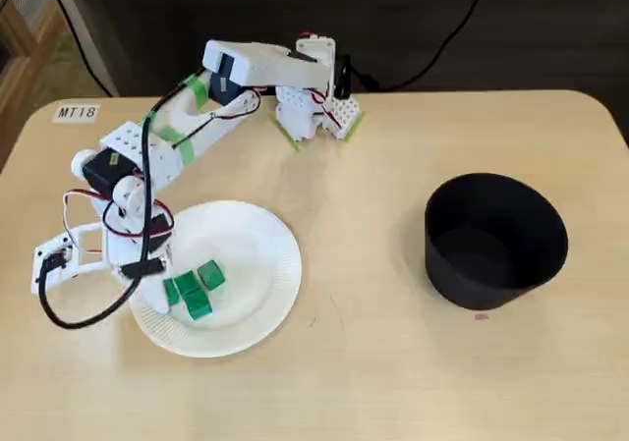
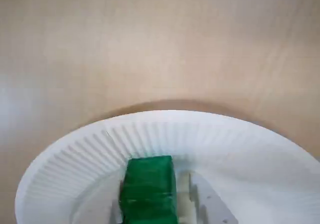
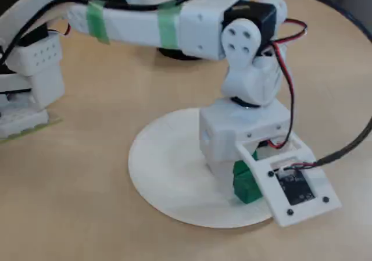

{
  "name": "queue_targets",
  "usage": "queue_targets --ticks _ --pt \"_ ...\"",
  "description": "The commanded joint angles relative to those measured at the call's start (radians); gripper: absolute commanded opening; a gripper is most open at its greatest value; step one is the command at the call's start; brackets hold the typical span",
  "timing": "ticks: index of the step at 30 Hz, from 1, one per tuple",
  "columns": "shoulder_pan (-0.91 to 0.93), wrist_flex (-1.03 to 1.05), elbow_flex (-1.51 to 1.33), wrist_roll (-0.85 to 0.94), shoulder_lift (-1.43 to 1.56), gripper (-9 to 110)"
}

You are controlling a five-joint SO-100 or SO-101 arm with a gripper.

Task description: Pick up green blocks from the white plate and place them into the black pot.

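Green block [image 2: 149, 191] at wrist view's lower edge; black pot [image 1: 482, 279] only in a fixed view.

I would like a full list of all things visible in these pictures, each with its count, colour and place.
table: one, light wood, under everything
plate: one, white, left part of the table in a fixed view
blocks: at least three, green, clustered on the plate's left part
pot: one, black, right part, apart from the plate
label: one, white, reads MT18, far left corner
arm: one, white with green tape, reaching from the far edge to the plate
gripper: one, white, low over the plate, around one block; grip unclear
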State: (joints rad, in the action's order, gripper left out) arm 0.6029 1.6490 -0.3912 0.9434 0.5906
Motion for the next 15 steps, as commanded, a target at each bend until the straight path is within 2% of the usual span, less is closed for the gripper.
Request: queue_targets --ticks 1,3,9,15 --pt "-0.015 0.006 0.094 -0.02 -0.015 6" --pt "-0.018 0.006 0.127 -0.04 -0.035 -2" --pt "-0.035 0.011 0.13 -0.064 0.003 -2" --pt "-0.101 0.012 0.13 -0.232 0.252 -2"
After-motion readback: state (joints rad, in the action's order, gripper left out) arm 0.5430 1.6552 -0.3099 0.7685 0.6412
